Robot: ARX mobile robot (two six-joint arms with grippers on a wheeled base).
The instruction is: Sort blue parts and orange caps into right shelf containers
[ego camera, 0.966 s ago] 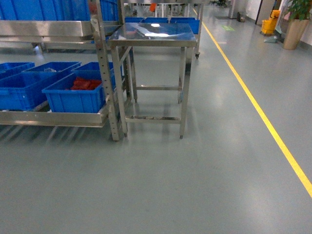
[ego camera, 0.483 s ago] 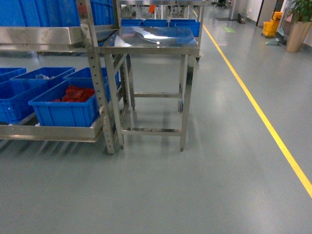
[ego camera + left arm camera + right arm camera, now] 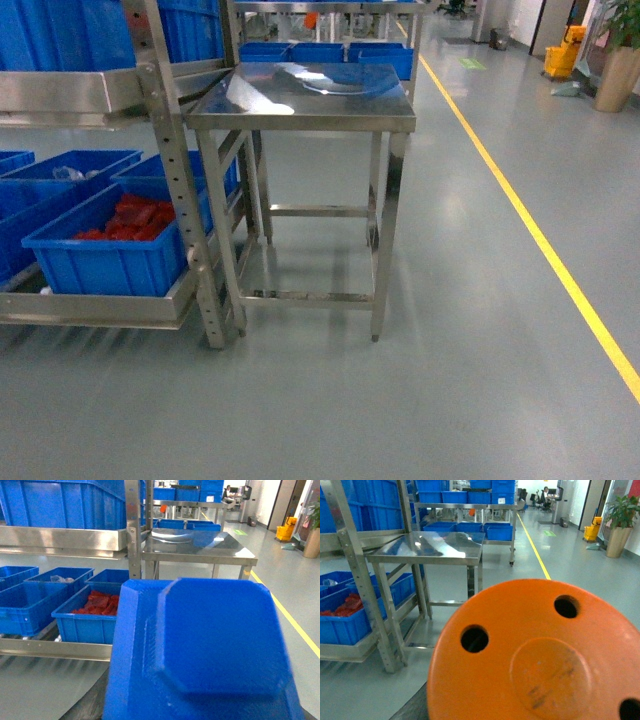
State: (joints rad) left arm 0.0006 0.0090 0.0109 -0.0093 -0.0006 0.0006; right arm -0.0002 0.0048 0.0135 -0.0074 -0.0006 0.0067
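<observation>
Grippers unseen, blue part (image 3: 210, 645), prob. orange cap (image 3: 540, 655)

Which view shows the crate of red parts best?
The head view: the crate of red parts sits whole on the lower shelf. The left wrist view shows it partly behind a blue part; the right wrist view only its corner.

A blue part (image 3: 210, 645) fills the left wrist view and an orange cap (image 3: 540, 655) the right, both cut off below, hiding the grippers; beside the steel table (image 3: 300, 95), crates (image 3: 100, 250) run off-frame.
</observation>
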